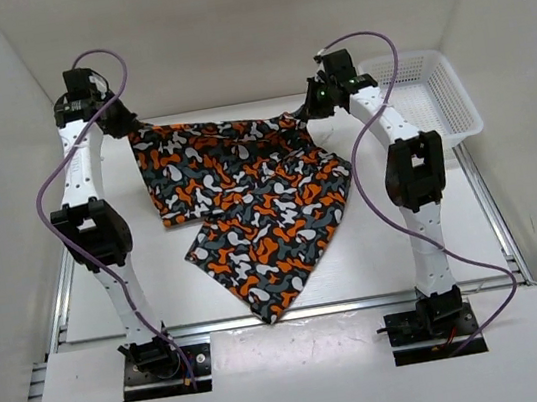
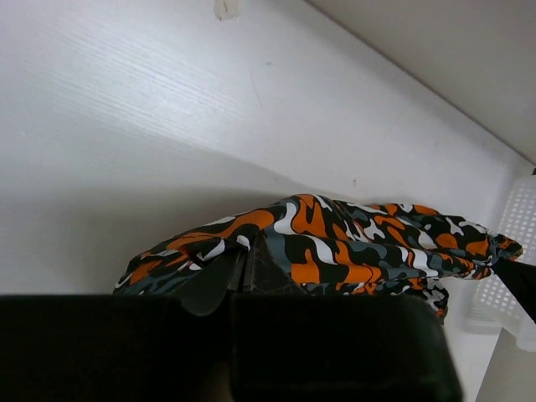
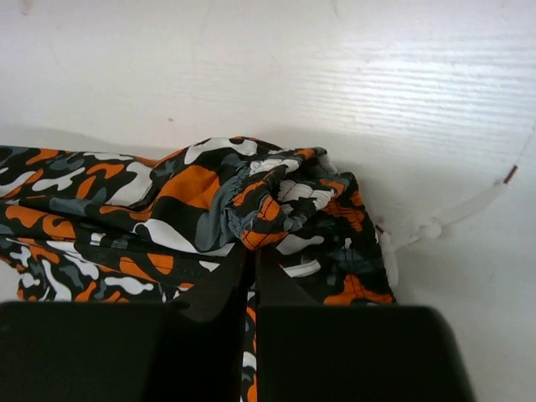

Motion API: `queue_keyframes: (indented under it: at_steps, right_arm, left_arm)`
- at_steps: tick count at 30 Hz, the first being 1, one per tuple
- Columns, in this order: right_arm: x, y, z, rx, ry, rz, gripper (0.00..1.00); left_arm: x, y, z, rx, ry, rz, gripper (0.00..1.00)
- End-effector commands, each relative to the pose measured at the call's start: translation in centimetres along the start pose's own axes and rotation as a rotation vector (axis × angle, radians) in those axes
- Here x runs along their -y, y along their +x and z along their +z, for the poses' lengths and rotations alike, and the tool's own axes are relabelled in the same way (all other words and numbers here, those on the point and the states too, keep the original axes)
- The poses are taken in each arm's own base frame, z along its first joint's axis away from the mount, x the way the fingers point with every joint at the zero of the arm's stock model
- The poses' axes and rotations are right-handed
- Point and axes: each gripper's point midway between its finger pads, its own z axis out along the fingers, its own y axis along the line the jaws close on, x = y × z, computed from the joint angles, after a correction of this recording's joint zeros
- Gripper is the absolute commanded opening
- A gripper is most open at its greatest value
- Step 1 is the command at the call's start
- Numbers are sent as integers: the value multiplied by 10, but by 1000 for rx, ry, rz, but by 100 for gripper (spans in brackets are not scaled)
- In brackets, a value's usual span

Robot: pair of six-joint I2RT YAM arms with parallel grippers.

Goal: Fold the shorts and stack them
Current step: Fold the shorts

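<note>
The shorts (image 1: 248, 199), printed in orange, black, grey and white blotches, hang stretched between both grippers at the far side of the table, with one leg trailing toward the near edge. My left gripper (image 1: 126, 124) is shut on a corner (image 2: 243, 243) of a leg hem. My right gripper (image 1: 310, 106) is shut on the right waistband corner (image 3: 266, 219). A white drawstring (image 3: 444, 219) dangles from the waistband in the right wrist view.
A white plastic mesh basket (image 1: 430, 96) stands at the far right of the table, beside the right arm; its edge also shows in the left wrist view (image 2: 515, 251). White walls enclose the table at the back and sides.
</note>
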Motion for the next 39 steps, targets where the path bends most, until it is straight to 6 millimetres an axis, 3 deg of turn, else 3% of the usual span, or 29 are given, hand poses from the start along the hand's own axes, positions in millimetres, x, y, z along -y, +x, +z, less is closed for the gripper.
queue_keyframes:
  at_steps: [1, 3, 4, 5, 7, 8, 9, 10, 11, 13, 15, 17, 18, 24, 26, 27, 31, 39]
  right_arm:
    - [-1, -40, -24, 93, 8, -10, 0]
    - [-1, -37, -28, 83, 12, -7, 0]
    - [-2, -33, -35, 78, 14, -5, 0]
    - [-2, -29, -38, 71, 16, -3, 0]
    - [-9, -28, -59, 76, 14, -5, 0]
    - [-1, -10, -58, 36, 30, 8, 0]
    - [-8, -12, -74, 52, 24, 3, 0]
    - [-1, -10, -81, 53, 44, 2, 0]
    - [-1, -4, -86, 47, 47, 4, 0]
    - [3, 13, -101, 27, 66, 12, 0]
    - [6, 30, -115, 7, 83, 19, 0]
    - [11, 42, -125, -4, 112, 24, 0]
    - [9, 41, -137, 18, 117, 19, 0]
    - [51, 79, -159, -18, 265, 36, 0]
    - [64, 84, -171, -5, 309, 48, 0]
    - [73, 100, -170, -34, 337, 55, 0]
    - [92, 117, -169, -43, 395, 75, 0]
    - [117, 120, -154, -44, 493, 81, 0]
  left_arm:
    - [-4, -57, -44, 193, -6, 29, 10]
    - [-3, -51, -52, 184, -1, 38, 10]
    - [12, -46, -69, 194, 31, 55, 10]
    - [10, -30, -67, 156, 21, 54, 10]
    - [19, -11, -82, 141, 28, 84, 10]
    - [29, 10, -97, 125, 39, 105, 10]
    - [34, 22, -105, 114, 49, 117, 10]
    - [38, 35, -113, 103, 60, 129, 10]
    - [48, 63, -128, 77, 85, 159, 10]
    - [51, 92, -141, 48, 105, 184, 10]
    - [54, 133, -160, 9, 136, 192, 10]
    - [57, 160, -173, -18, 163, 194, 10]
    - [60, 185, -184, -38, 186, 203, 10]
    - [67, 268, -217, -143, 282, 182, 10]
    - [59, 296, -213, -207, 274, 187, 10]
    - [59, 313, -213, -245, 275, 209, 10]
    - [43, 359, -207, -345, 236, 237, 10]
    - [33, 417, -185, -469, 126, 346, 10]
